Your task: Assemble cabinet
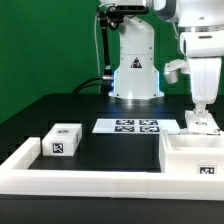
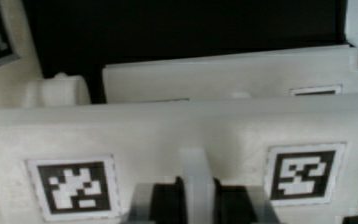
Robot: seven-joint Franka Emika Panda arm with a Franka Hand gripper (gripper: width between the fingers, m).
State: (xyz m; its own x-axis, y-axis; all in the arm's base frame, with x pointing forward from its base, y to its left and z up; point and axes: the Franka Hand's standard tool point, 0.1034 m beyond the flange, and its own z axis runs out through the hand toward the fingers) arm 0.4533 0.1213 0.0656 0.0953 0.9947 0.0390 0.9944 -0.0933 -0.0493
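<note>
The cabinet (image 1: 188,152) stands on the black counter (image 1: 110,150) at the exterior view's right, close to the front rail (image 1: 90,180). Your tool (image 1: 201,108) is down at its upper rear part; whether it pinches or stands spread cannot be told. A loose box (image 1: 62,142) lies well apart toward the exterior view's left, with the marker board (image 1: 127,126) between.

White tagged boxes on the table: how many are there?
2: a small white plastic box at the exterior view's left; a larger open white box at its right, under the gripper; others may be hidden.
</note>
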